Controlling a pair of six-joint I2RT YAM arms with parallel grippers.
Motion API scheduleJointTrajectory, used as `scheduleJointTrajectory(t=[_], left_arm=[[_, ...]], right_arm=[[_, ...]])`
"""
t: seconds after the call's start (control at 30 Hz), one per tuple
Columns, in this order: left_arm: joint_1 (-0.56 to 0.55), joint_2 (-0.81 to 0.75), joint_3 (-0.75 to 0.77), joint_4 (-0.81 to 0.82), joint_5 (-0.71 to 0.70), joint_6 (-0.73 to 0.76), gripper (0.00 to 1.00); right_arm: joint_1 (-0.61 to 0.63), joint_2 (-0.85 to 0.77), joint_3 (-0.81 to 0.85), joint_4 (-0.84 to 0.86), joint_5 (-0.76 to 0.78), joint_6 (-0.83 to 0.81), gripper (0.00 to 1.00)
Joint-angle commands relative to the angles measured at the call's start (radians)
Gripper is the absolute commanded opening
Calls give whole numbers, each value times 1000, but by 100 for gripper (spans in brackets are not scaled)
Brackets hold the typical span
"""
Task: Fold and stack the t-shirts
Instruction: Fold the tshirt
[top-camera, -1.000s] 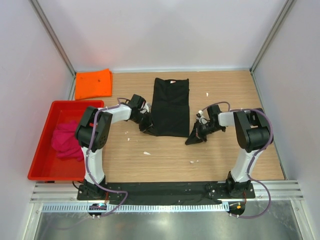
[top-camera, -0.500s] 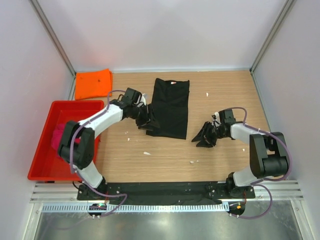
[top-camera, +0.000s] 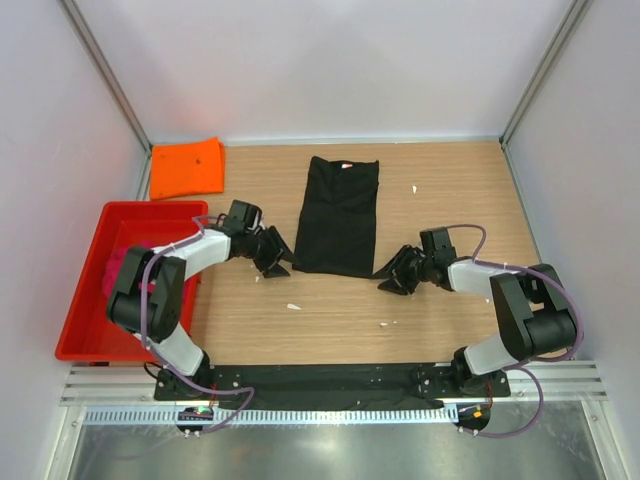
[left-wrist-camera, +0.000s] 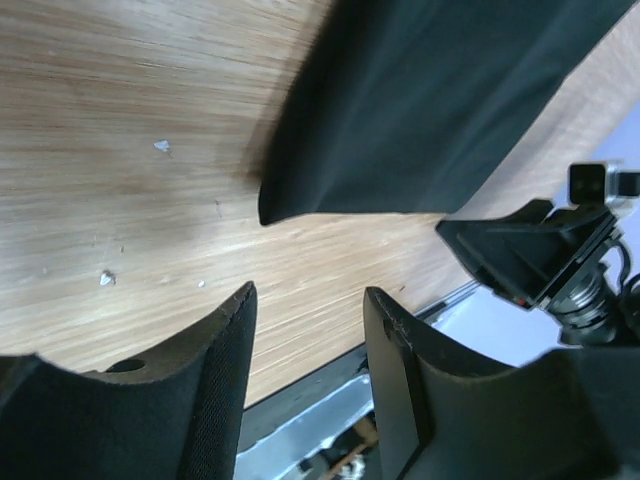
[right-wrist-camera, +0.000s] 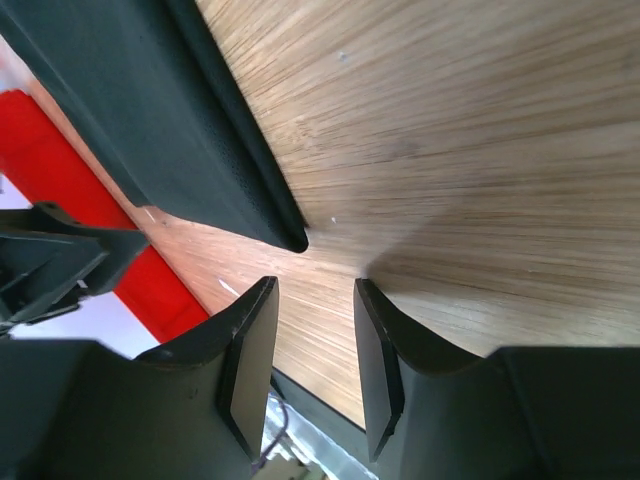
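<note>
Top external view: black cloth t-shirt (top-camera: 340, 215), folded lengthwise into a narrow strip with the collar at the far end, lying flat mid-way across the wooden surface (top-camera: 330, 325). Left gripper (top-camera: 280, 265) sits just off the strip's near-left corner and right gripper (top-camera: 388, 279) just off its near-right corner; neither appears to touch the cloth. Bright orange cloth t-shirt (top-camera: 187, 167), folded, lies well to the far left of the black shirt. Red plastic tray (top-camera: 90, 325), well to the black shirt's left, holds the crumpled magenta-pink cloth t-shirt (top-camera: 117, 262). Left wrist view: jaws about half parted, nothing between them, bare wood beneath. The black shirt's near-left corner lies just ahead of the tips, its layers stacked at the edge. Right wrist view: jaws likewise part-open and empty. The black shirt's near-right corner lies just ahead, its folded edge thick and rounded. Step in hand, by judgement: taking the near hem to fold it up toward the collar. Recommended handling: bring each gripper low onto its corner, with one finger sliding beneath every layer so that no lower ply is left behind. Close both together, lift level, and carry at a matched pace toward the collar, keeping the strip's long edges in line. Set the hem down square at the collar end, then release.
</note>
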Motion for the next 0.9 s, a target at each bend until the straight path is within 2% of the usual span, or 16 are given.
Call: scheduleJointTrajectory(t=[0.0,0.1,0.47,0.67,0.87], left_arm=[[0,13,-25,168,25,-138,49],[4,13,-49,180,-14,-159,52],[12,80,-112,248,-64,-215,49],[13,129,-97,269,-76,-229,44],[13,145,-99,266,-87,-236,34]], right_arm=[[5,-29,-26,102,47,95,42],[9,-35,-46,112,56,104,42],[12,2,-21,134,42,97,42],[26,-3,-35,155,47,126,42],[40,-14,-79,209,62,193,43]])
